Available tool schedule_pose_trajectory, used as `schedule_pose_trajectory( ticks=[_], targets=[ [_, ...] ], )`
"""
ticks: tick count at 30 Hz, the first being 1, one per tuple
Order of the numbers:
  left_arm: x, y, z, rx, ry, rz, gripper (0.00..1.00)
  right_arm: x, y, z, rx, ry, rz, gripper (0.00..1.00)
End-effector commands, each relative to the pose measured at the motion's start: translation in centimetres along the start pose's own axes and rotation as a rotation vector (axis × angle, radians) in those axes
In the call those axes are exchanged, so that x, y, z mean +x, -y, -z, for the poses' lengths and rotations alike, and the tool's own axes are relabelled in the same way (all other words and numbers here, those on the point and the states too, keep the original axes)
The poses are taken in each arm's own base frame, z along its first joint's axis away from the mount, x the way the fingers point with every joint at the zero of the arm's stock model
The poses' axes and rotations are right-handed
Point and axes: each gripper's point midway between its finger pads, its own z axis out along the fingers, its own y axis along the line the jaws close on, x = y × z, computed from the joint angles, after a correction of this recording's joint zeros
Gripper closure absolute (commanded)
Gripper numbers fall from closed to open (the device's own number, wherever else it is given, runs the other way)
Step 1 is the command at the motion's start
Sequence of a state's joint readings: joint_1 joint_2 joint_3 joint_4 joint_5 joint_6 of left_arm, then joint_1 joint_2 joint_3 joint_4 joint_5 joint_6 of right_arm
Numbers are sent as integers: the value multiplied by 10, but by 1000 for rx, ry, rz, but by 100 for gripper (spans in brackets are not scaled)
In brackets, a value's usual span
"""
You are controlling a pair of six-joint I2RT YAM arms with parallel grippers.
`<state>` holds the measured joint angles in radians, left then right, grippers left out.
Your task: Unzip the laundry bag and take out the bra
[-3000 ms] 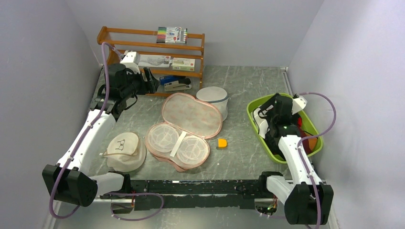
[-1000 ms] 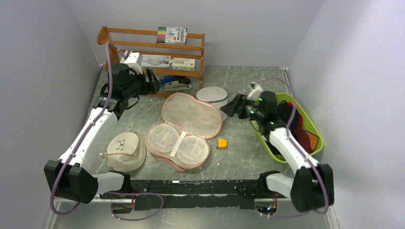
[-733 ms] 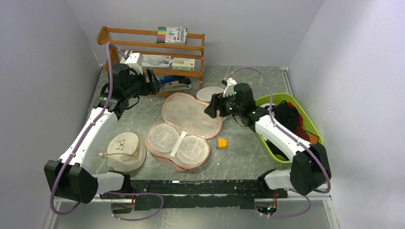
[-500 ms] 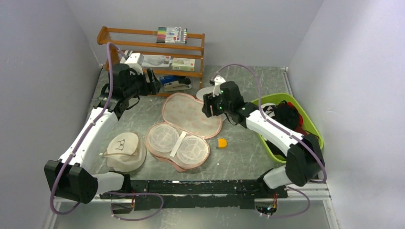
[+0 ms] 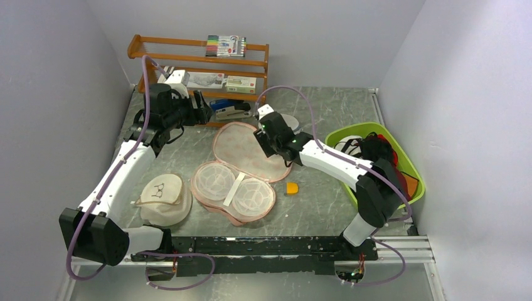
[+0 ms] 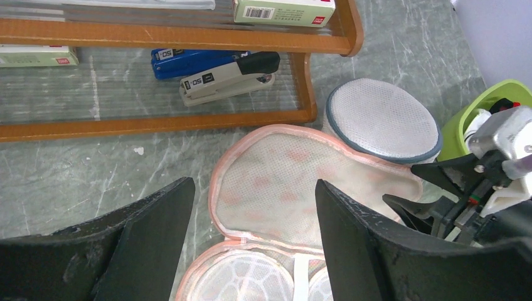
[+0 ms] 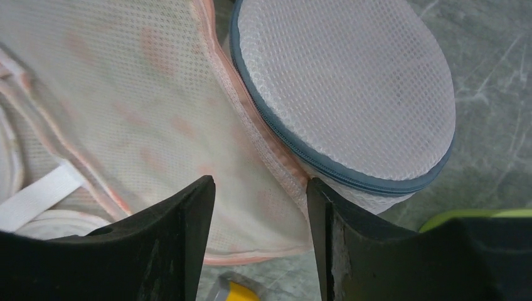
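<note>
The laundry bag [image 5: 241, 169] lies unzipped in the middle of the table. Its pinkish lid [image 5: 248, 149] is flipped back towards the shelf. The near half [image 5: 233, 189] holds two white mesh domes joined by a white strap. I cannot pick out a bra in it. My right gripper [image 5: 262, 139] is open and empty, low over the lid's far right edge [image 7: 125, 94]; its open jaws [image 7: 258, 188] straddle the lid's rim. My left gripper [image 5: 201, 110] is open and empty by the shelf, looking down at the lid [image 6: 301, 182].
A white mesh cylinder with a grey-blue rim [image 5: 290, 122] touches the lid's far right side [image 7: 345, 88]. A green bin [image 5: 401, 160] at the right holds dark and white garments. A yellow piece [image 5: 292, 187], a cream cap [image 5: 164, 197], a wooden shelf [image 5: 201, 59] and a stapler [image 6: 229, 76].
My right arm has swung left from the green bin, past the mesh cylinder, to the bag's open lid. The left arm and the bag have stayed put.
</note>
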<state>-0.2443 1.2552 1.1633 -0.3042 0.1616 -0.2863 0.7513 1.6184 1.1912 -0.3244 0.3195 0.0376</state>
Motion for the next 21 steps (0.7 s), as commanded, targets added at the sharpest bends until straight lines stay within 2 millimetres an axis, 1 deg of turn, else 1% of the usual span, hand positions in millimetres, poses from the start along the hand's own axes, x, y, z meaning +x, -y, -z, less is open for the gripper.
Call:
schedule_pose_trajectory(
  ticks=[1, 5, 10, 14, 17, 21],
  targets=[
    [-11, 7, 2, 22, 21, -22, 18, -4, 7, 3, 74, -7, 55, 45],
    [-10, 7, 0, 24, 15, -21, 18, -7, 2, 2, 73, 1, 70, 51],
    [-10, 7, 0, 23, 15, -21, 18, -11, 1, 2, 109, 14, 96, 64],
    [-9, 7, 0, 24, 13, -21, 18, -16, 7, 5, 173, 33, 129, 76],
    [-9, 7, -1, 25, 11, -20, 18, -17, 14, 6, 229, 35, 158, 77],
    [-9, 8, -1, 28, 11, -21, 18, -14, 20, 3, 290, 9, 194, 73]
  ],
)
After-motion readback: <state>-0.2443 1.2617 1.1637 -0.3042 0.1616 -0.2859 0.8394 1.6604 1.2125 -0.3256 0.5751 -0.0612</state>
